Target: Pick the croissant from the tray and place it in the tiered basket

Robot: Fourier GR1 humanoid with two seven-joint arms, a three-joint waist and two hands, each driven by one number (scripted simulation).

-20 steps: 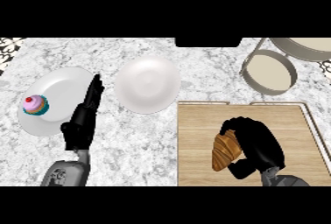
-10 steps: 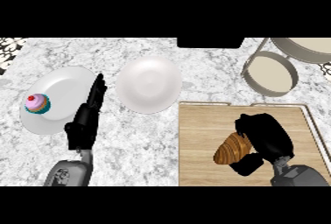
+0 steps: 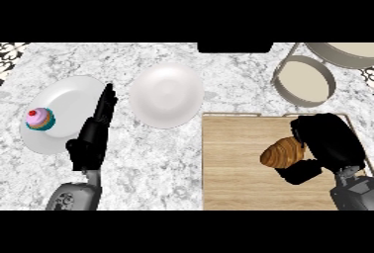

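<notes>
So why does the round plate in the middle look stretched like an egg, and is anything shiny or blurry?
Head view: the empty plate looks taller than wide because of the steep downward look; it is still round. Head view: the light is even, with no glare on the plate or the marble counter. Head view: the croissant in the right hand shows soft brown shading, not blur.

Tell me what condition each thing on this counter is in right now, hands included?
Croissant: held over the wooden tray, gripped by the right hand.
Right hand: curled round the croissant.
Left hand: open, fingers straight, holding nothing.
Cupcake: upright on the left plate.
Middle plate: bare.
Tiered basket: nothing in the tier that shows.
</notes>
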